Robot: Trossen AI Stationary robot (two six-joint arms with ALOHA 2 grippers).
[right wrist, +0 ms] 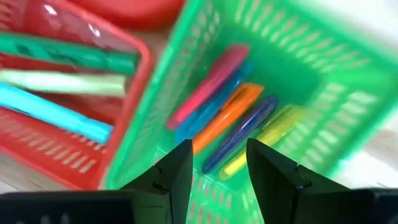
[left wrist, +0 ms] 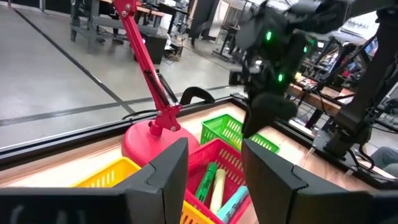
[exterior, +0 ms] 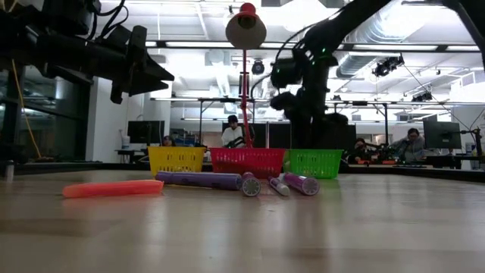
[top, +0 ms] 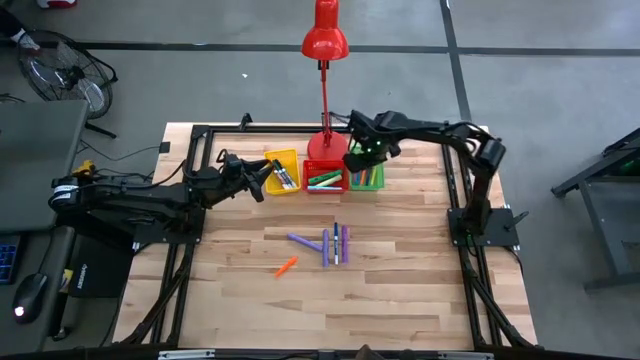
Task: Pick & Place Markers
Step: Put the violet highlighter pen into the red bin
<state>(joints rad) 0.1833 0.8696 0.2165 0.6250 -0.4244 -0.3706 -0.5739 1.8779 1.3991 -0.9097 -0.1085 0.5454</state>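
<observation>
The left gripper is hovering high above the left edge of the yellow bin, its two dark fingers standing spread with nothing between them; that bin is holding a few markers. Next along, the red bin is holding green, pale and light-blue markers beside the base of the red desk lamp. Further right, the right gripper is hanging directly over the green bin, and its wrist view is showing its fingers parted and empty, with a pink, a blue, an orange, a purple and a yellow marker lying side by side in the bin below them. The markers yet to be sorted are lying on the bare wooden table, well nearer the front edge than either claw: an orange marker on the left, lying at a slant, then a cluster of purple markers and a white one with a dark blue cap, one purple marker lying crosswise and the others with their long axes running front to back. Judging from this, the cluster is sitting roughly midway between the arms, slightly closer to the right arm's reach, while the orange one is lying more toward the left arm. No brand, label or writing is readable anywhere in these views.
</observation>
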